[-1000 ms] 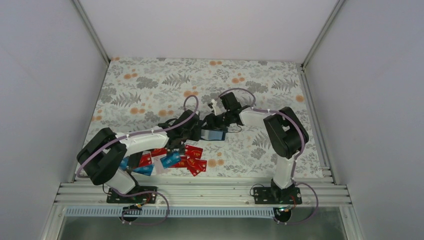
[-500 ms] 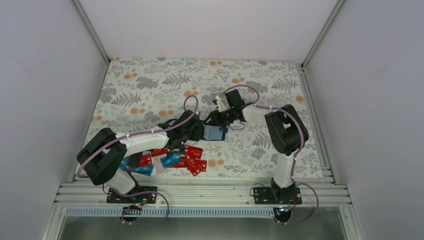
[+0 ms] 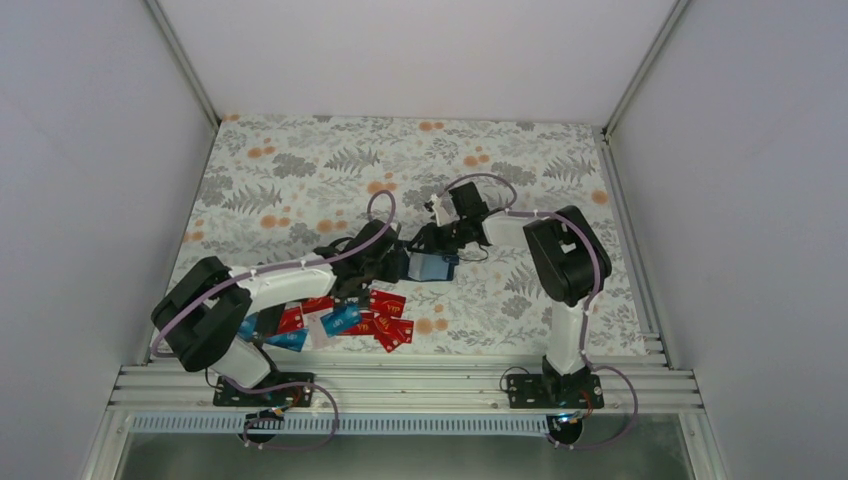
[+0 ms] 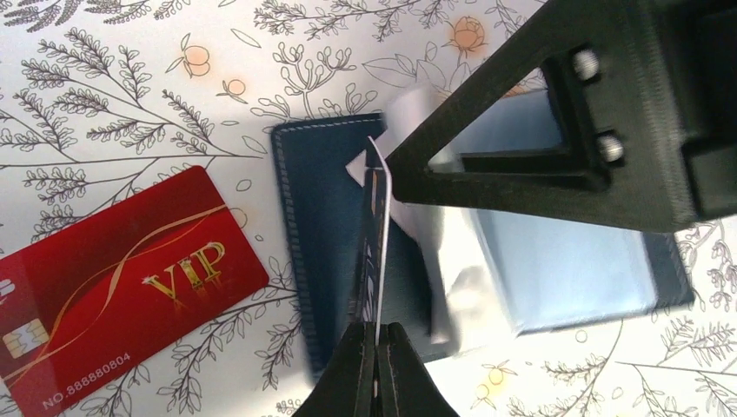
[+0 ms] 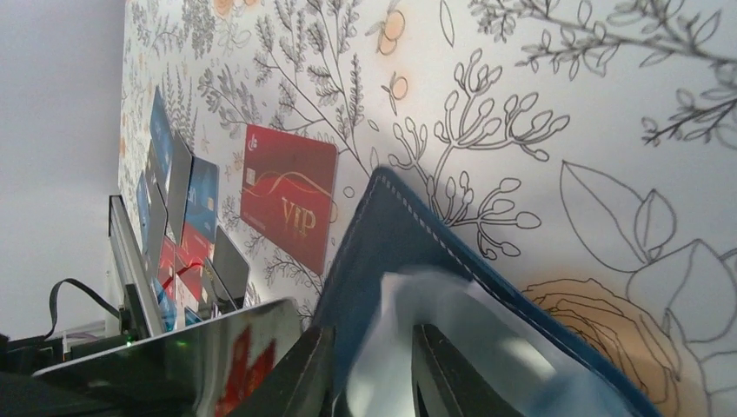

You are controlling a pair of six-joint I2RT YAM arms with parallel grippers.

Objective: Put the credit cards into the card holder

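Note:
The card holder (image 3: 433, 266) lies open mid-table, navy outside (image 4: 322, 217), light blue inside, with a clear sleeve (image 4: 452, 287) raised off it. My left gripper (image 4: 379, 328) is shut on a thin card (image 4: 380, 243) held on edge over the holder's left half. My right gripper (image 5: 374, 334) is at the holder (image 5: 382, 226); its fingers stand apart with the blurred clear sleeve (image 5: 452, 300) between them. One right finger (image 4: 521, 113) shows as a black wedge beside the held card. More credit cards (image 3: 340, 318), red, blue and white, lie in a heap under the left arm.
A red VIP card (image 4: 130, 278) lies flat just left of the holder. The heap of cards (image 5: 187, 226) reaches toward the near metal rail (image 3: 400, 382). Grey walls close in the floral tabletop (image 3: 300, 170) on three sides.
The right gripper's jaws have narrowed around the sleeve, and its wrist has pulled back a little. The left gripper keeps its card in the same place.

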